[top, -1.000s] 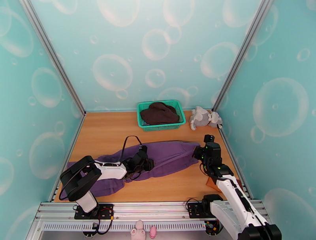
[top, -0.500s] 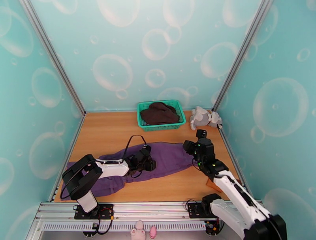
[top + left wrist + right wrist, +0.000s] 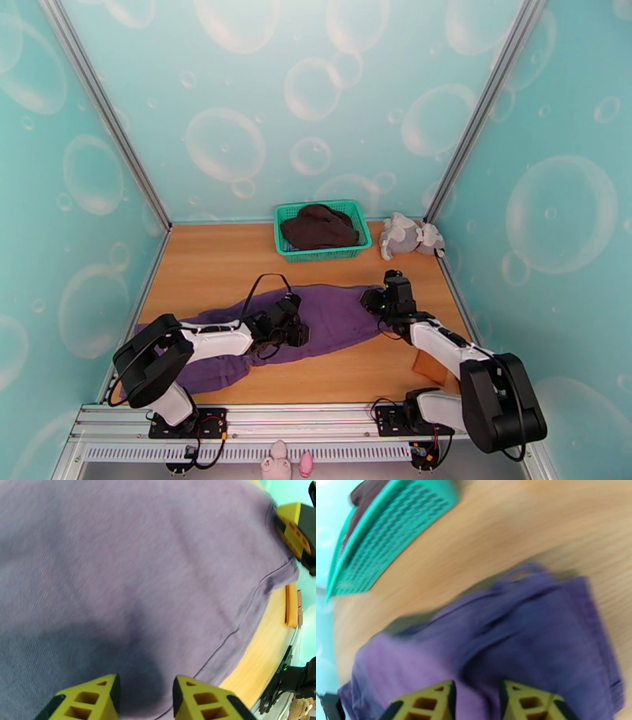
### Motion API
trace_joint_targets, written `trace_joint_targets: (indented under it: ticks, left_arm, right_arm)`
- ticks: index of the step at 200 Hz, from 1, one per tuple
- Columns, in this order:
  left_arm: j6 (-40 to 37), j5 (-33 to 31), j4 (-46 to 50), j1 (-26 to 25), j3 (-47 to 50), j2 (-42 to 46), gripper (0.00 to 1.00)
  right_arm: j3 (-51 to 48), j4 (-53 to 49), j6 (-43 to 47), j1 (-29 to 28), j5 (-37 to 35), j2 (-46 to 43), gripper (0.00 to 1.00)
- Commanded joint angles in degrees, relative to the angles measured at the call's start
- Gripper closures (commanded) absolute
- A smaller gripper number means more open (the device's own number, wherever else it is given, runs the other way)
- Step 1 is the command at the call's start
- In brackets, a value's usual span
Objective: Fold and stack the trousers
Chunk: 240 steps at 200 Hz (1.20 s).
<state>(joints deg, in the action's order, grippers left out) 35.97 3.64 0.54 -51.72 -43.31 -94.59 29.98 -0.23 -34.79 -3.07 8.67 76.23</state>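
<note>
The purple trousers [image 3: 336, 312] lie stretched across the wooden table, from the left edge to right of centre. My left gripper [image 3: 299, 327] rests low over their middle. In the left wrist view its yellow fingers [image 3: 89, 699] stand apart above flat purple cloth [image 3: 138, 578], and nothing is pinched between them. My right gripper [image 3: 370, 301] is at the trousers' right end. In the blurred right wrist view its jaws are parted [image 3: 477, 701] just over the rumpled purple fabric [image 3: 537, 638]. A yellow finger of the right gripper [image 3: 294, 535] shows at the cloth's edge.
A green basket [image 3: 324, 254] holding a dark brown garment [image 3: 318, 227] stands at the back centre, its mesh wall [image 3: 395, 531] close beyond the trousers. A grey plush toy [image 3: 407, 235] sits at the back right. A small brown flat piece [image 3: 430, 367] lies by the right arm. Teal walls enclose the table.
The right gripper moved left and lower onto the trousers' right end and its jaws opened. That end of the cloth shifted slightly left. The left arm barely moved.
</note>
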Motion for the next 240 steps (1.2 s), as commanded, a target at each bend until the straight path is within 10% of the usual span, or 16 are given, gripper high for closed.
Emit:
trace_joint_targets:
  ticks: [1, 51, 112, 186, 240]
  left_arm:
    - [-0.7, -0.2, 1.4, -0.3, 0.4, 2.3, 0.59]
    - [-2.2, 0.1, 3.3, -0.4, 0.9, 9.9, 0.59]
    - [0.6, -12.2, 11.3, 4.9, 1.5, 15.5, 0.58]
    - [4.6, -19.8, 15.7, 17.4, 10.1, 30.4, 0.55]
    - [8.4, -19.7, 18.1, 28.8, 15.0, 37.4, 0.53]
  right_arm:
    - [-1.5, 1.0, 3.0, 4.1, 4.0, 2.4, 0.65]
    - [8.1, -6.0, 4.7, -7.5, -7.0, -7.0, 0.65]
    - [7.1, 2.9, -3.1, -16.5, 4.9, 7.7, 0.66]
    - [6.3, 7.3, -1.0, -0.1, 12.8, 20.0, 0.68]
    - [14.6, -4.8, 4.4, 5.7, 1.5, 19.4, 0.67]
